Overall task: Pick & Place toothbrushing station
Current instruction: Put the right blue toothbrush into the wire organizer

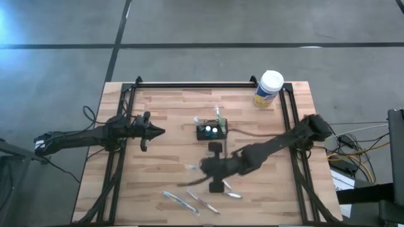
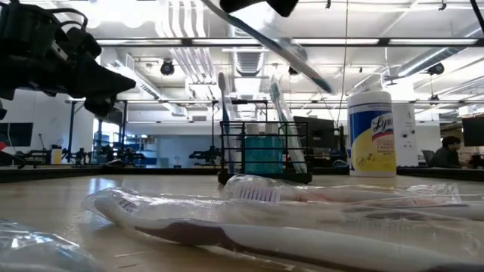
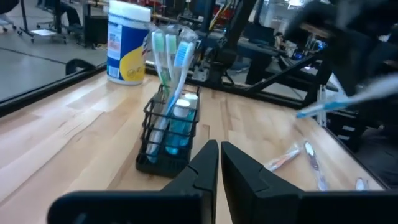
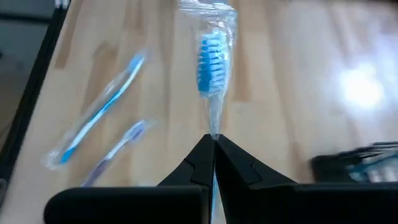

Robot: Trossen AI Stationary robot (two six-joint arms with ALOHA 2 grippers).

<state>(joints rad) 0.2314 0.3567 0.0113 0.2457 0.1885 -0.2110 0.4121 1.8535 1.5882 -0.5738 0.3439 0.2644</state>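
Right gripper [image 4: 214,144] jaws clamp a plastic-wrapped blue-bristled toothbrush [image 4: 210,59] above the open wooden surface [image 1: 170,113]; left gripper [image 1: 158,132] jaws closed, empty; black wire-mesh caddy [image 1: 211,131] mid-surface.

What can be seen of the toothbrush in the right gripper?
The toothbrush is a blue-bristled brush sealed in a clear plastic wrapper, its head pointing away from the wrist. The right gripper is shut on the wrapped handle, holding it lifted clear of the wooden table, tilted, in front of the black wire caddy. Nothing else touches it. Its handle below the fingers is visible.
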